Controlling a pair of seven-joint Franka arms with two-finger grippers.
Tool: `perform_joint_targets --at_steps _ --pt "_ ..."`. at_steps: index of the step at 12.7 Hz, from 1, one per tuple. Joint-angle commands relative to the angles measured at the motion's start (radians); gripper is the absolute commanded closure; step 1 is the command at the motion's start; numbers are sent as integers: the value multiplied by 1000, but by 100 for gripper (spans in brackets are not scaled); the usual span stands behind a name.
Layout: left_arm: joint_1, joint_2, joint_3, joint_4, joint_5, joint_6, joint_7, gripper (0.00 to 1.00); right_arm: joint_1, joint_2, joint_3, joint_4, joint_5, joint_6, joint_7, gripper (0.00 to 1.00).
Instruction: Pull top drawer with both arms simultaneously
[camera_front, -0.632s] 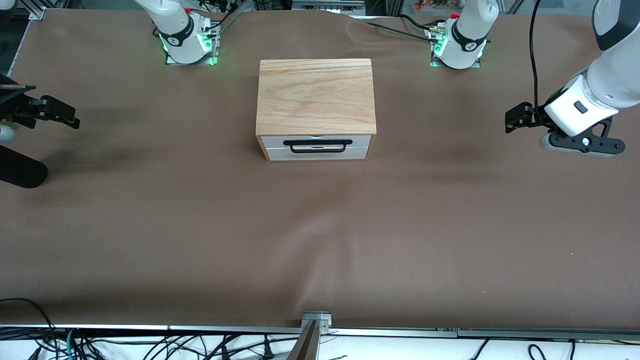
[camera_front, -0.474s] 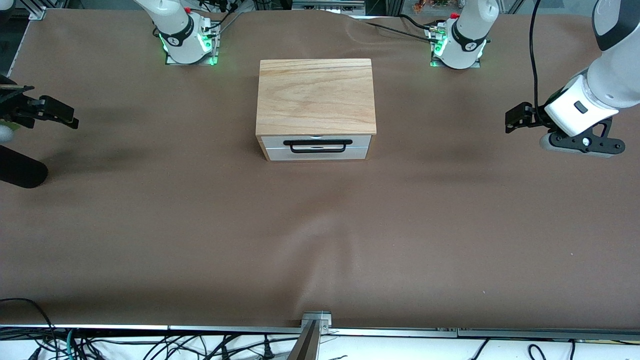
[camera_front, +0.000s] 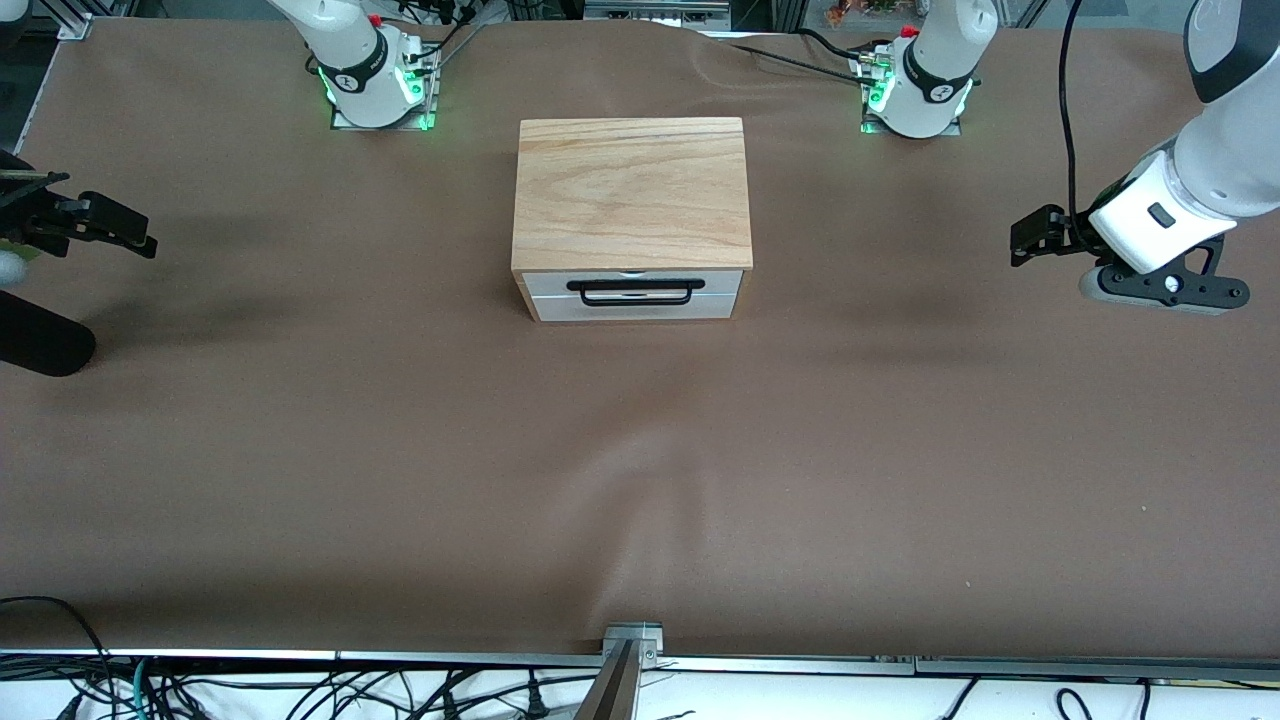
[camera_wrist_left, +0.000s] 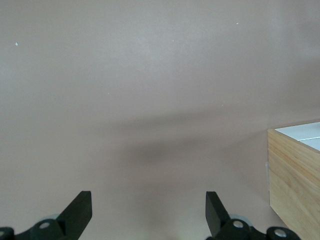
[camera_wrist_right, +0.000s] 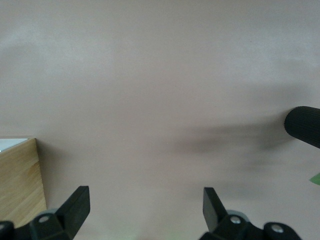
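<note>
The top drawer is shut in the wooden cabinet at the table's middle. Its white front carries a wide black wire handle that faces the front camera. My left gripper is open and empty above the cloth at the left arm's end of the table, well apart from the cabinet. My right gripper is open and empty at the right arm's end. The left wrist view shows the open left gripper and a cabinet corner. The right wrist view shows the open right gripper and a cabinet corner.
A second white drawer front sits below the top one. A black cylinder lies at the right arm's end of the table, also in the right wrist view. Brown cloth covers the table, with a wrinkle near its front edge.
My right gripper has not moved. The left arm, the cabinet and the drawer have not moved.
</note>
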Motion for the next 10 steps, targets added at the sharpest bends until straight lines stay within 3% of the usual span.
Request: perform_joint_targets --at_steps 1,10 --pt "6 -15 -7 -15 12 -4 8 0 -10 2 9 9 -13 -5 5 0" --pt "14 -2 -7 -15 6 -4 6 0 -10 7 9 12 -11 -5 2 0"
